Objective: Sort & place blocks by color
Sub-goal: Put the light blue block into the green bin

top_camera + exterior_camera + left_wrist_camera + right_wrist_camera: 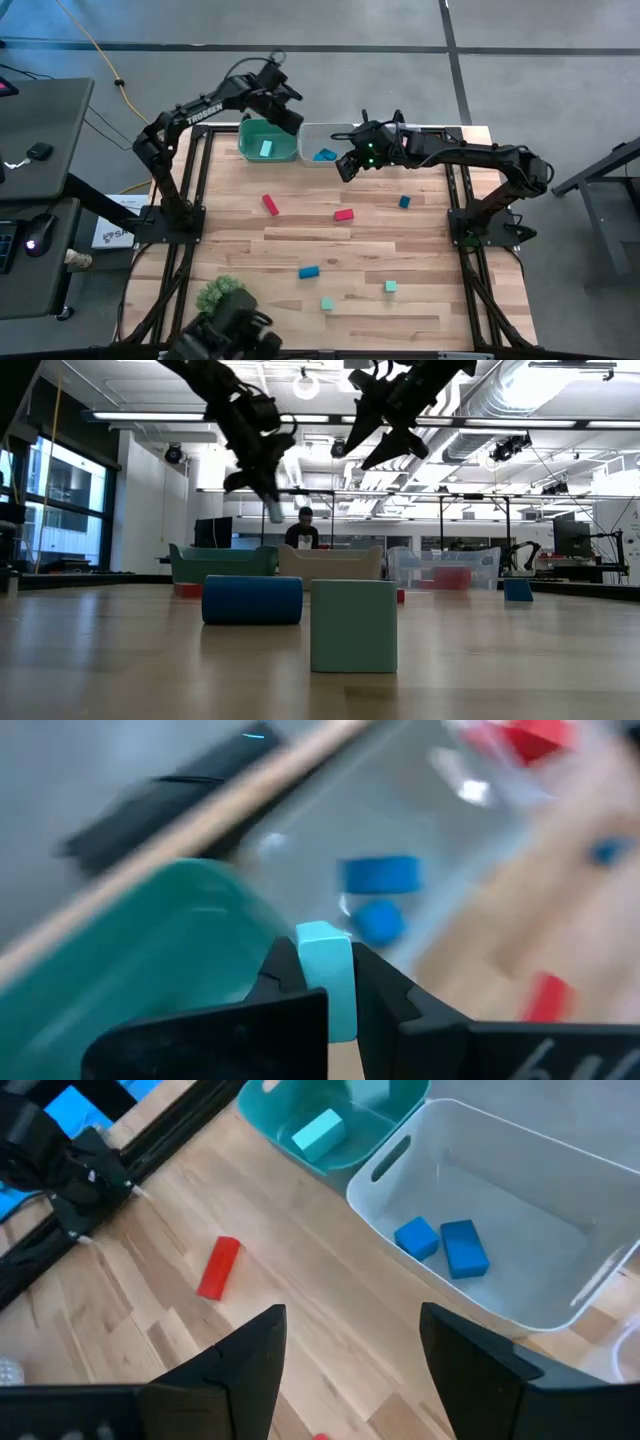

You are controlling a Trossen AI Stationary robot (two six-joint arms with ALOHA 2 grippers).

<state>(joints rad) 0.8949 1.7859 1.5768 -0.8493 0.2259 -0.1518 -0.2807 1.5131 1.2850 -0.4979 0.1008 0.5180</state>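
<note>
Two bins sit side by side at the far edge of your table: a teal bin (266, 142) on the left and a clear white bin (322, 145) touching it on the right. The teal bin holds one light teal block (318, 1132). The white bin holds two blue blocks (443, 1245) lying next to each other on its floor. A third clear container with something red in it shows in the low view, further right.

Your left gripper (327, 982) hangs above the teal bin's right rim, clenched on a light teal cube (326, 975) that stands up between its fingers. Your right gripper (350, 1345) hovers above the wood just in front of the white bin, jaws partly open and holding nothing.

You have open room across the middle and front of the table. Loose there are a red bar (270, 204) left of centre, a red block (344, 214) near the centre, a small blue cube (404, 202) to the right, a blue bar (308, 271) further forward, and two light teal cubes (327, 303) and (390, 286) near the front. A green spiky plant ball (220, 295) sits at the front left corner, close to the edge.

The blocks are small, solid-coloured, with flat faces, far smaller than either bin.
</note>
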